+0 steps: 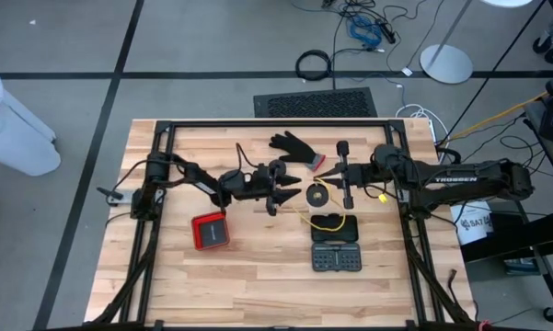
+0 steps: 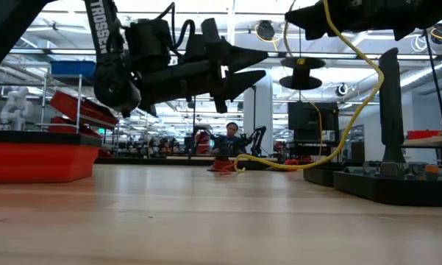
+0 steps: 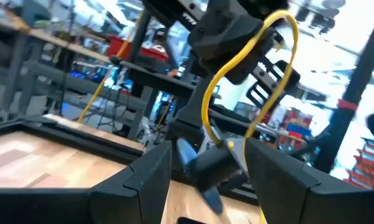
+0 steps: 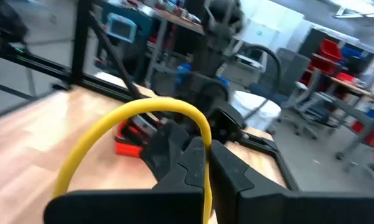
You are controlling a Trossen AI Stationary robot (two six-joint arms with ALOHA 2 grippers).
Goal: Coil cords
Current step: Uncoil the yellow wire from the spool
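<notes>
- Looking down in the high view, the left gripper [image 1: 283, 196] and right gripper [image 1: 324, 172] face each other over the table [image 1: 258, 276] centre; a yellow cord [image 1: 305, 215] runs between them past a small black spool [image 1: 317, 195], near the black glove [image 1: 293, 144], red box [image 1: 211, 231] and black case [image 1: 337, 241].
- In the low view, the left gripper [image 2: 254, 65] hangs above the table, fingers apart; the yellow cord [image 2: 357, 110] droops to the tabletop.
- In the left wrist view, the fingers [image 3: 146, 171] stand apart, empty, with the cord [image 3: 227, 68] ahead.
- In the right wrist view, the fingers [image 4: 187, 165] are clamped on the yellow cord [image 4: 121, 127].
</notes>
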